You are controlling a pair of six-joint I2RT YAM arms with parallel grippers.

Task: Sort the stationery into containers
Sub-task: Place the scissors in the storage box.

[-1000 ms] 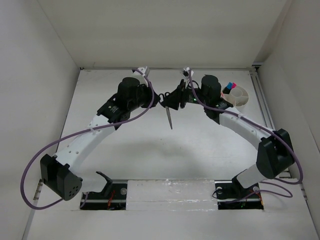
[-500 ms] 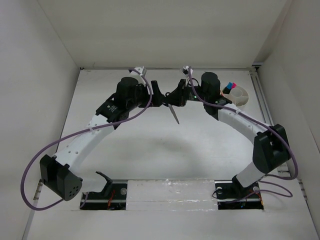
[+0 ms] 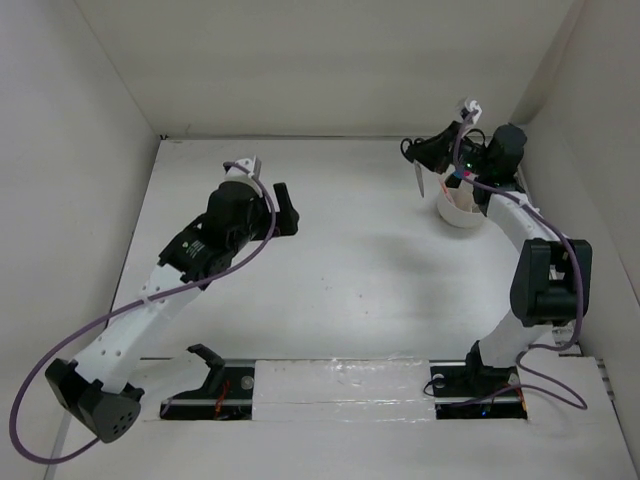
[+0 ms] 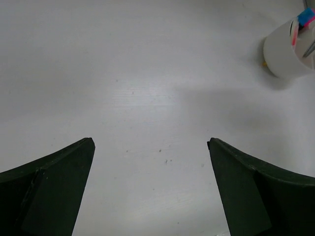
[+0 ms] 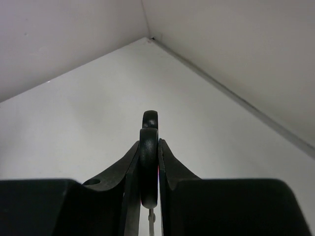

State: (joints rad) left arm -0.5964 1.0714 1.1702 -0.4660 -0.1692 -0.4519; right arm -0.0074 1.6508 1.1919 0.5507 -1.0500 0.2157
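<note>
Black-handled scissors (image 3: 421, 178) hang blade-down from my right gripper (image 3: 433, 152), just left of and above a white cup (image 3: 458, 210) at the far right. In the right wrist view the scissors' handle loop (image 5: 149, 162) is pinched between the fingers of the right gripper (image 5: 156, 143). The cup (image 4: 284, 49) holds markers with pink and blue caps (image 4: 304, 19). My left gripper (image 3: 287, 208) stands open over bare table left of centre, its fingers (image 4: 54, 187) wide apart with nothing between them.
White walls close the table in at the back and on both sides; the cup stands near the right wall and back corner. The arm bases and a black mounting rail (image 3: 340, 385) lie at the near edge.
The left gripper opened, let go of the scissors and drew back left. The right gripper closed on the scissors and carried them right, up to the cup.
</note>
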